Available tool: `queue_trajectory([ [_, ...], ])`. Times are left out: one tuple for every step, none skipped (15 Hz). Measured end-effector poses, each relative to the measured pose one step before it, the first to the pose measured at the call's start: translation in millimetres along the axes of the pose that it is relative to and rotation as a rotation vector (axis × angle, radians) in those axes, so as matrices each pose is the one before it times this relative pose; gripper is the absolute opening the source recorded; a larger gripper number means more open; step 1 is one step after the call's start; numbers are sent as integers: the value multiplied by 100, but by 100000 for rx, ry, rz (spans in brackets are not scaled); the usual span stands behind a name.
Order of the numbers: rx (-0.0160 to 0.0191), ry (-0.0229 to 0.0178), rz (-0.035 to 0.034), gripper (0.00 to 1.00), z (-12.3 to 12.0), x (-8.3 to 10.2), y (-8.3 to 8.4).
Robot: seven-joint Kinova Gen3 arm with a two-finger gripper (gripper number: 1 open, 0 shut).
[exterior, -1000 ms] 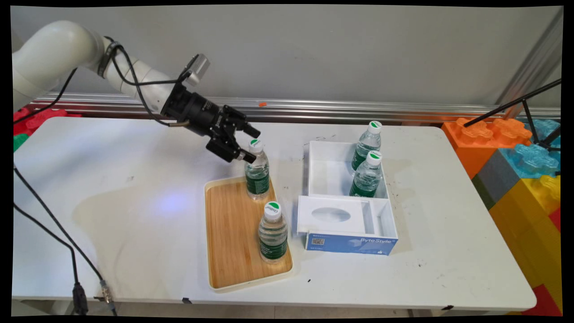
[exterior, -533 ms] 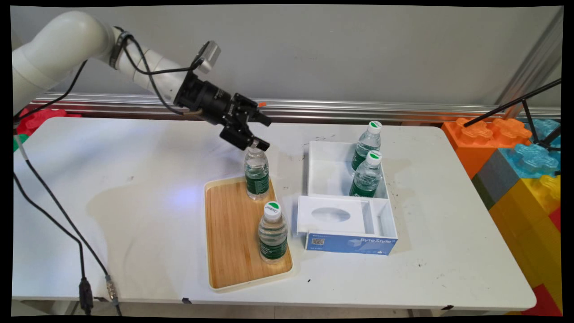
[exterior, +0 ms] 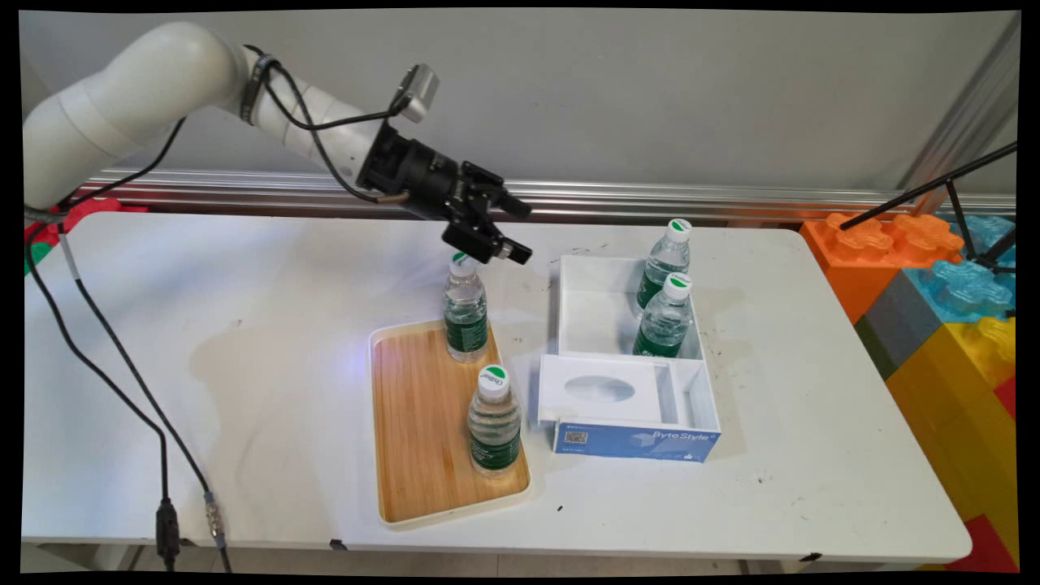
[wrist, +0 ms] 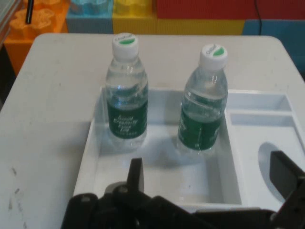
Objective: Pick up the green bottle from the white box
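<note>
Gripper spread wide, empty, above far tray bottle; white box just right.

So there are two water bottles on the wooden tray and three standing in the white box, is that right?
Not quite. The white box holds two water bottles, one behind the other, not three; the hand view shows the same pair. The wooden tray does carry two bottles, far and near, as the main view shows.
</note>
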Motion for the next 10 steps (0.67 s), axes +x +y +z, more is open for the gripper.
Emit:
queue_trajectory([
  [-290,501,-405,100,492,161,136],
  [-227,317,-296,100,340,95,90],
  [-441,476,-524,100,578,116,196],
  [-355,357,-482,100,486,52,184],
  [-254,186,-290,100,334,16,120],
  [-390,271,-419,100,497,27,170],
  [-433,276,-470,100,551,0,199],
  [-426,226,-463,100,521,-41,201],
  [-371,173,-354,100,449,-75,178],
  [-410,156,-426,100,514,-108,186],
])
